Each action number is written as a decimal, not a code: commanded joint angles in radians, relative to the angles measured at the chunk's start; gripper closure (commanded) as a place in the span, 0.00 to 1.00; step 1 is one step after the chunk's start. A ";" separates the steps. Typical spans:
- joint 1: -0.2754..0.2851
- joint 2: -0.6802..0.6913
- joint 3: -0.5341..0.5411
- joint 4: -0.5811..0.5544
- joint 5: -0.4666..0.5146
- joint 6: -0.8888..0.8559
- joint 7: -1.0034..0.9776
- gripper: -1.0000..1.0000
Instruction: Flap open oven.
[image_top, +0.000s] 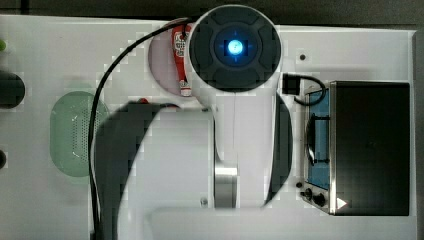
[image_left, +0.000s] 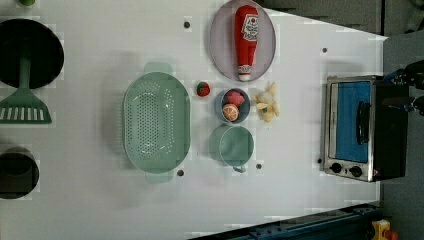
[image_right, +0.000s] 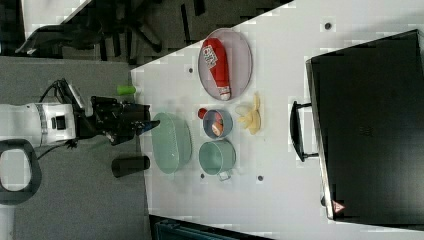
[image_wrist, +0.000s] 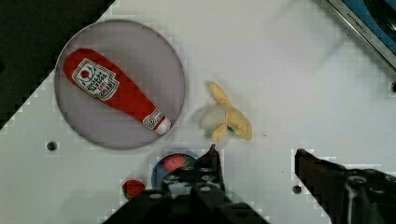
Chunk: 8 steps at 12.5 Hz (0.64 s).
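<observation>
The oven (image_top: 370, 147) stands at the top view's right, a black box with a silver frame. Its blue-tinted glass door (image_left: 350, 120) is shut, with the black bar handle (image_left: 362, 122) across it and two dark knobs (image_left: 346, 170) beside the door. The oven (image_right: 370, 130) takes up the right view's right side, its handle (image_right: 295, 131) sticking out toward the table's middle. A corner of the oven (image_wrist: 369, 23) shows in the wrist view. My gripper (image_wrist: 257, 161) is open and holds nothing, high above the peeled banana (image_wrist: 226, 121) and well away from the oven. The gripper (image_right: 145, 125) hangs at the right view's left.
A red ketchup bottle (image_left: 246, 40) lies on a grey plate (image_left: 220, 45). A blue bowl of fruit (image_left: 232, 106), a green cup (image_left: 235, 145), a strawberry (image_left: 202, 89) and a green colander (image_left: 156, 127) sit mid-table. A green spatula (image_left: 24, 102) lies at the left view's left.
</observation>
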 joint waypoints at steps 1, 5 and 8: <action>-0.026 -0.289 -0.054 -0.201 -0.008 -0.078 -0.031 0.21; -0.026 -0.288 -0.054 -0.201 -0.008 -0.077 -0.031 0.00; -0.026 -0.289 -0.055 -0.201 -0.008 -0.077 -0.031 0.05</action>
